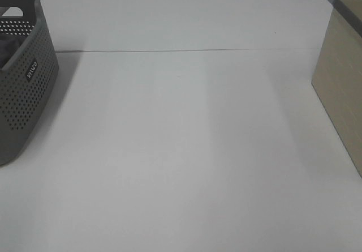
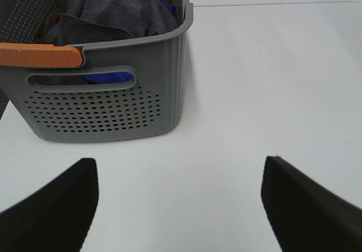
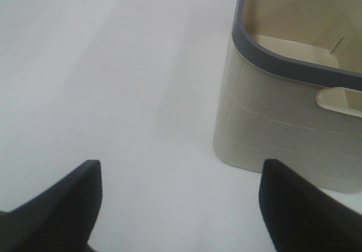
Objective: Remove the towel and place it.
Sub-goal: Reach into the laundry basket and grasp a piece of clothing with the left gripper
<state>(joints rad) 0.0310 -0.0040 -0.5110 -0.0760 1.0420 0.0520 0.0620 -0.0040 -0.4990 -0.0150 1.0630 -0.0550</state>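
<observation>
A dark grey towel lies bunched inside a grey perforated basket, with blue cloth under it. The basket also shows at the left edge of the high view. My left gripper is open and empty above the white table, a short way in front of the basket. My right gripper is open and empty beside a beige bin with a grey rim, which stands at the right edge of the high view. Neither arm shows in the high view.
The basket has an orange handle piece on its near rim. A seam runs across the white table at the back.
</observation>
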